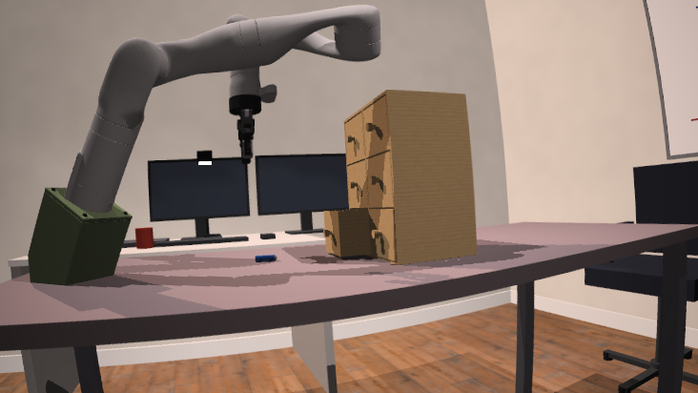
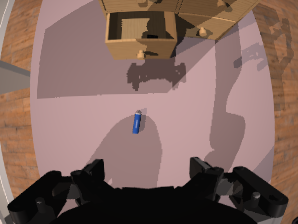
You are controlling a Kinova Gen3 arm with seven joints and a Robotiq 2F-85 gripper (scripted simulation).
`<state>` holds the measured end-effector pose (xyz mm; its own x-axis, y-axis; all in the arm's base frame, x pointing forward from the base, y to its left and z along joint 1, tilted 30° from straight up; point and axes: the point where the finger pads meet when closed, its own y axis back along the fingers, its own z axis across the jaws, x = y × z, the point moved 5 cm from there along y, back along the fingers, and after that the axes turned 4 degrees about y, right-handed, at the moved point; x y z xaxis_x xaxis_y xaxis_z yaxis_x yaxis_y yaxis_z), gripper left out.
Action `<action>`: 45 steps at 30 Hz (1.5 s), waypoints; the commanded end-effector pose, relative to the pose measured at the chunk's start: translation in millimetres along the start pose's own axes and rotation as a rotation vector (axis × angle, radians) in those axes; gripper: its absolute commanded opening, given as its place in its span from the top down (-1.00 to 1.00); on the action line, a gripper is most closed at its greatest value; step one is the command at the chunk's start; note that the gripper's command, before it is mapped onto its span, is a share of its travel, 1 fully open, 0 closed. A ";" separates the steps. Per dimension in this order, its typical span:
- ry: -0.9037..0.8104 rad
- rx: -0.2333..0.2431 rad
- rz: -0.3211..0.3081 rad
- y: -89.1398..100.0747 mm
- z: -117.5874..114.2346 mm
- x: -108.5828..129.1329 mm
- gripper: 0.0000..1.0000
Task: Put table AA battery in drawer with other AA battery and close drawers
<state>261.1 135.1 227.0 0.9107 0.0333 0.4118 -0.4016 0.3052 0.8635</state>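
Observation:
A blue AA battery (image 1: 265, 258) lies on the purple table, left of the chest; it also shows in the wrist view (image 2: 137, 121). The wooden chest (image 1: 407, 177) has six drawers in two columns. Its bottom left drawer (image 1: 345, 233) is pulled part way out; the wrist view shows it (image 2: 141, 35) open with a dark thing inside that I cannot make out. The other drawers are pushed in. My gripper (image 1: 246, 158) hangs high above the table, pointing down, above the battery and apart from it. It is open and empty, and its fingers show in the wrist view (image 2: 149, 176).
The robot's green base (image 1: 75, 237) stands at the table's left. Behind the table a second desk holds two monitors (image 1: 249, 188), a keyboard and a red cup (image 1: 144, 237). A dark chair (image 1: 654, 273) stands at the right.

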 end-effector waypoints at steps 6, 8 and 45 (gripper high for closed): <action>-0.002 -0.044 0.019 -10.5 8.6 1.9 -1.00; -0.004 -0.070 0.032 -16.9 13.6 3.5 -1.00; -0.026 -0.058 0.591 -104.8 -0.4 52.2 -1.00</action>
<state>353.7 100.7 161.6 0.5485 0.1737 0.8179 -0.8131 0.3390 0.4732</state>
